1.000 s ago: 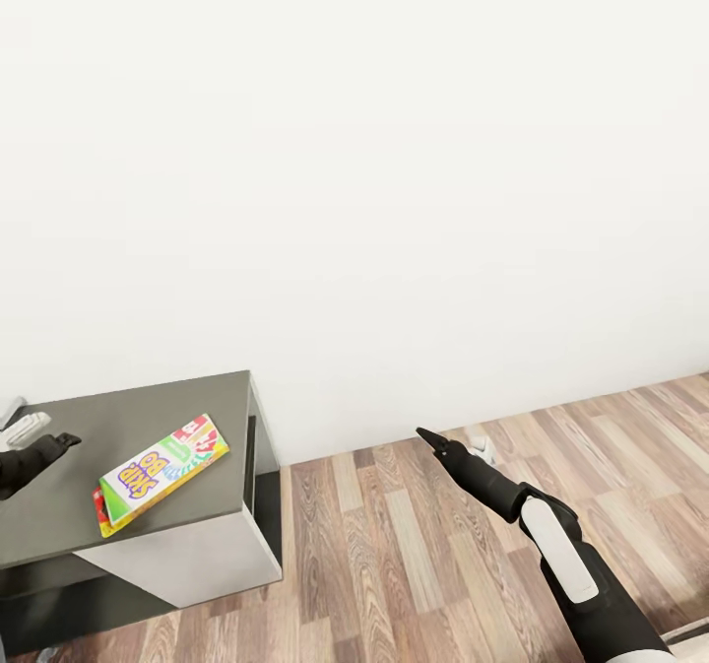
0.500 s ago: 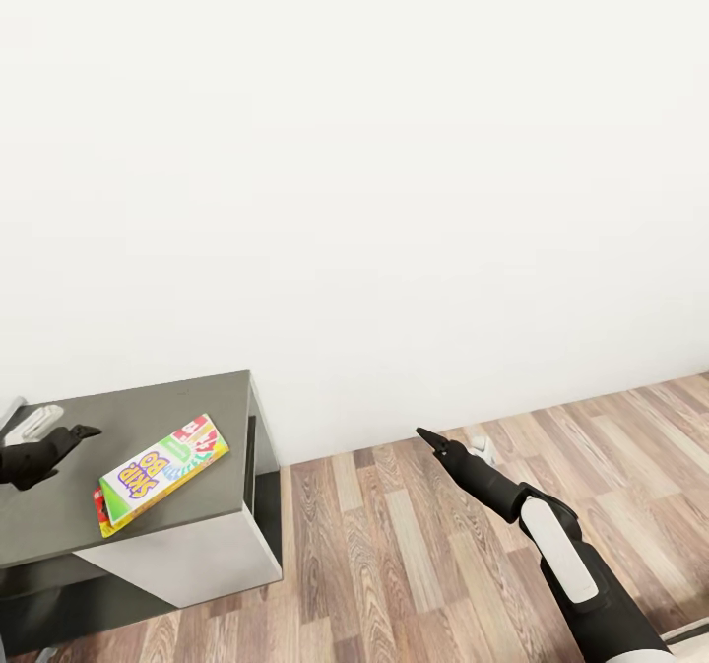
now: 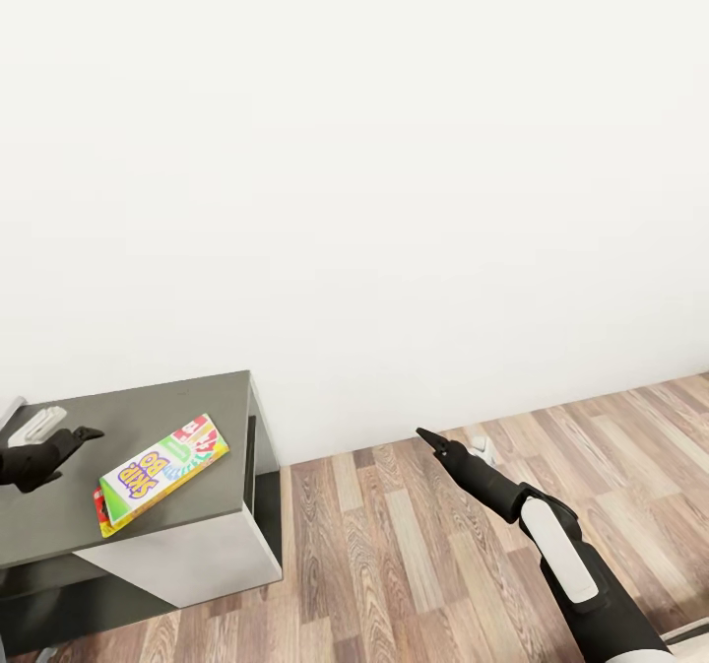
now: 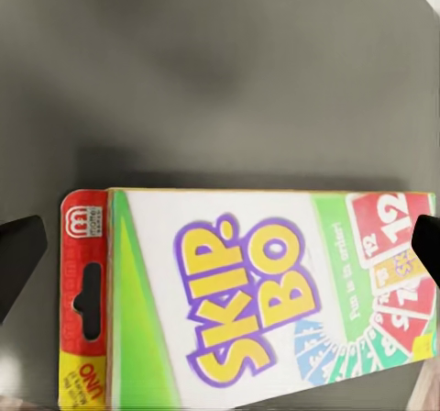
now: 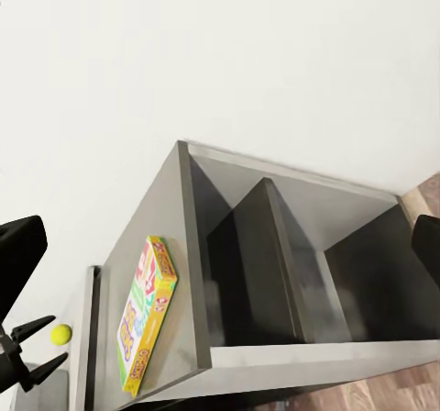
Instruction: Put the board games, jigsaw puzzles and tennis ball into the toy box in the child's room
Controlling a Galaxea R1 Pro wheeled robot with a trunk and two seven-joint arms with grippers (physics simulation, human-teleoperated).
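Low cabinet (image 3: 148, 402) with dark grey top, set against a plain white wall (image 3: 354, 151) on a wood-plank floor (image 3: 394, 545).

Green-edged board game (image 3: 162, 471) lying flat on the cabinet top, near its front edge. Red and yellow hang tab at one end of the box.

Left claw (image 3: 87, 435) poised over the cabinet top, just beside the box. Wide apart by the left wrist view, one dark fingertip (image 4: 20, 250) at each side of the printed cover, gripping nothing.

Right claw (image 3: 425, 436) held out over the floor, well apart from the cabinet. Likewise spread and empty, judging by the right wrist view.

Tennis ball (image 5: 60, 334) visible past the far end of the cabinet, close to the left claw as seen from the right wrist. Supporting surface too small to make out.

Progress, as a judgement:
- One board game on the cabinet top but not yet in the toy box, and not gripped.
- Ball loose, not yet stowed.
- State of the other two games and the two jigsaw puzzles not to be told from these views.

Step in hand, probably: taking up the board game with the left claw — a thin, flat box, so likely awkward to lift off a hard top without sliding it toward the cabinet edge first. Then carrying it to the toy box, with the bulk of the task apparently ahead.
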